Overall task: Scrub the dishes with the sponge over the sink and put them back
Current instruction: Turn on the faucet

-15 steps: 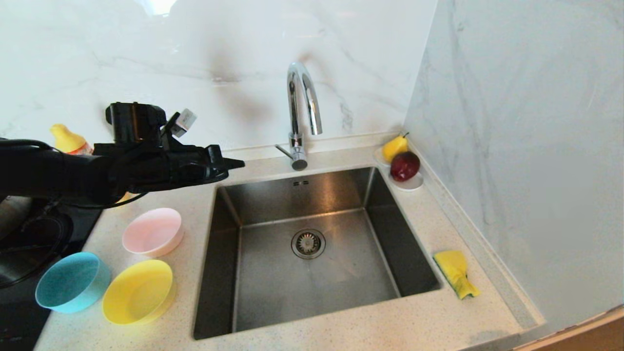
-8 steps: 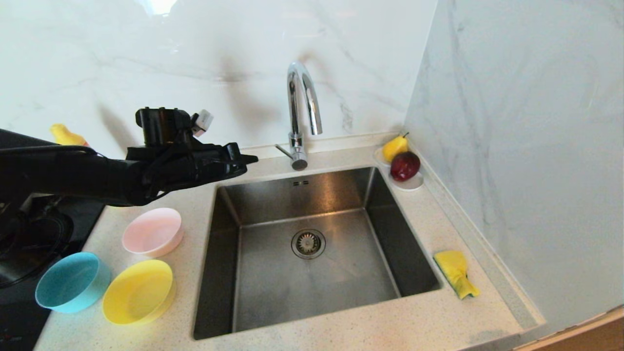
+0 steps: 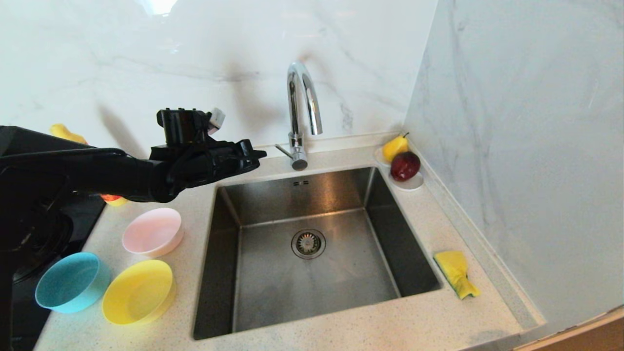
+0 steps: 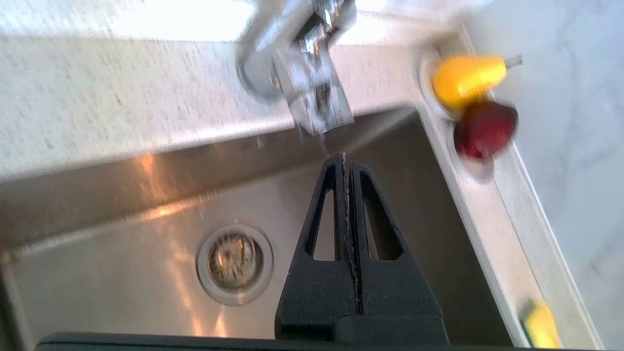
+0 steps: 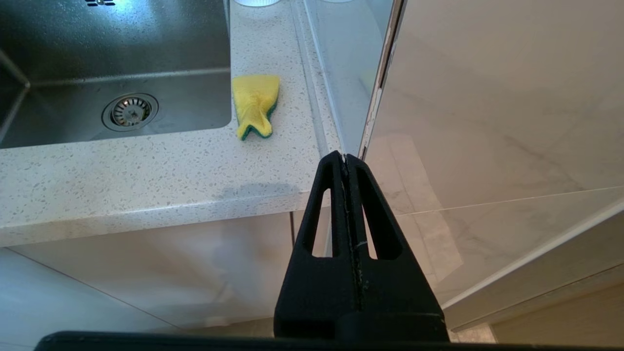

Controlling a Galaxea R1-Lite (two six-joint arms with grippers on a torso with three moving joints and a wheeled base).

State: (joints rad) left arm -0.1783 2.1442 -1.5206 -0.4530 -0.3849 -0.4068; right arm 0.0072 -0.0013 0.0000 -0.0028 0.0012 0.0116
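Observation:
Three bowls stand on the counter left of the sink (image 3: 370, 195): pink (image 3: 152, 231), light blue (image 3: 72, 281) and yellow (image 3: 138, 291). The yellow-and-green sponge (image 3: 456, 272) lies on the counter at the sink's right rim, also seen from the right wrist as the sponge (image 5: 255, 105). My left gripper (image 3: 261, 155) is shut and empty, held in the air above the sink's back left corner, pointing toward the chrome tap (image 3: 301, 112); in the left wrist view the gripper (image 4: 344, 157) sits just short of the tap base (image 4: 297, 73). My right gripper (image 5: 344, 157) is shut and empty, parked in front of the counter, above the level of its top.
A white saucer (image 3: 412, 183) with a yellow pear (image 3: 394, 146) and a red apple (image 3: 404, 165) sits at the sink's back right corner. A yellow-capped bottle (image 3: 62, 131) stands behind my left arm. A black hob (image 3: 29, 243) lies at the far left. A marble wall closes the right side.
My left arm has swung to the right, its shut gripper travelling from over the counter toward the tap. Bowls, sponge and right gripper have not moved.

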